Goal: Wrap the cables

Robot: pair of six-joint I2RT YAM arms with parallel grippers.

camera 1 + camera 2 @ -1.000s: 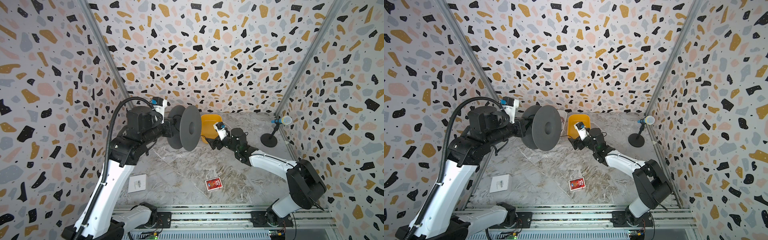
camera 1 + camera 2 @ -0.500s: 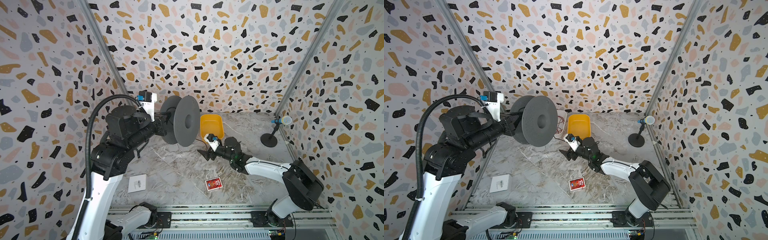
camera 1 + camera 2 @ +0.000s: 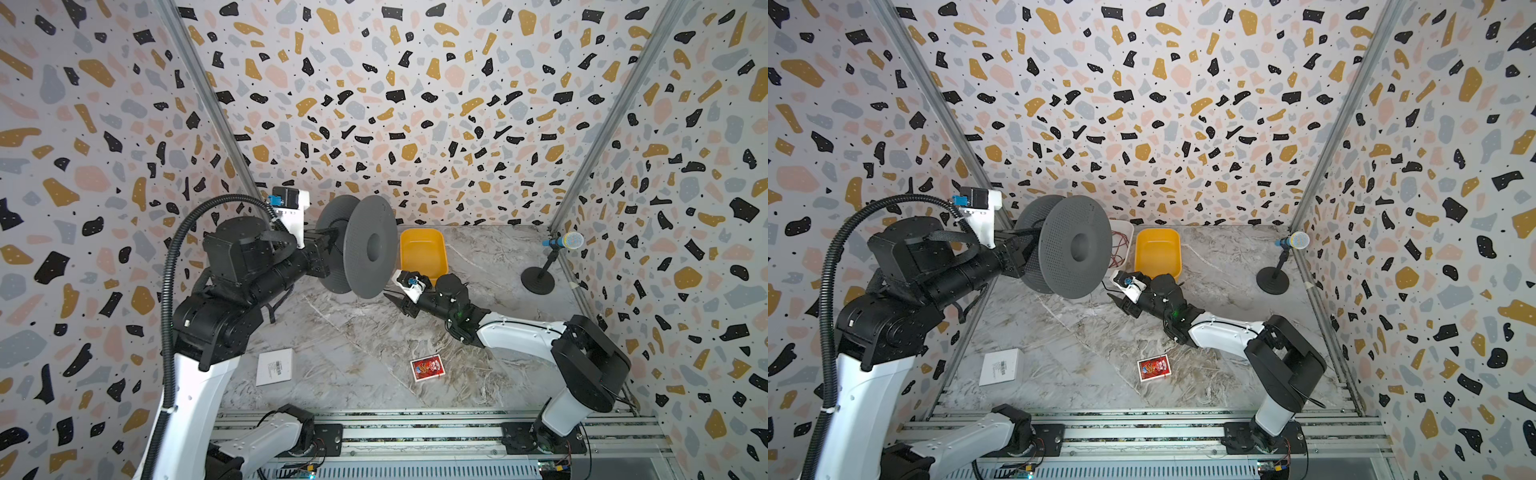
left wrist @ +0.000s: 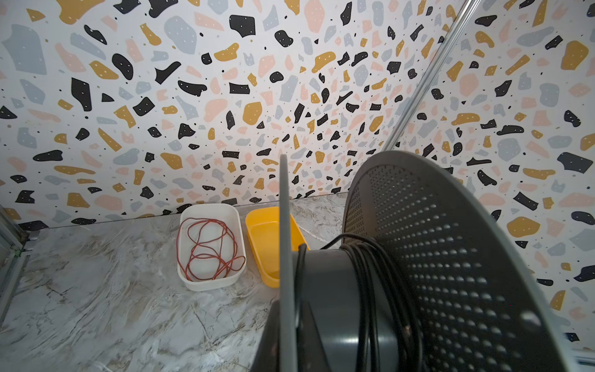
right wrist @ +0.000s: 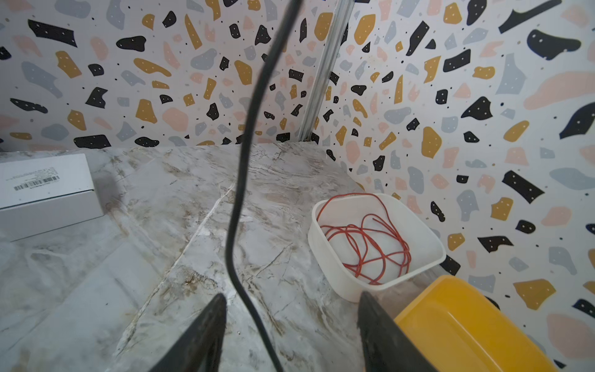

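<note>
Seen from my remote console: two arms rise from the near rail [image 3: 415, 432]. The right arm [image 3: 515, 334], based at five o'clock, lies low and reaches toward eleven. The right gripper [image 5: 291, 294] is spread, with the black cable [image 5: 240, 180] running between its fingers [image 5: 199, 335], clear of both tips. The left arm [image 3: 195, 386] towers at eight o'clock, elbow bent. The left gripper [image 3: 326, 253] is clamped on a grey spool [image 3: 365, 224] held aloft, axis level, cable turns wound on its hub. On the marble tabletop [image 3: 353, 345]: red card packet [image 3: 427, 368] at six, white box [image 3: 274, 366] at eight. Farther back, a yellow tub [image 3: 419, 231] and a white tub [image 4: 209, 285] of red wire [image 5: 367, 240] at twelve, a microphone [image 3: 567, 240] at two. Terrazzo walls [image 3: 395, 104] enclose it.
</note>
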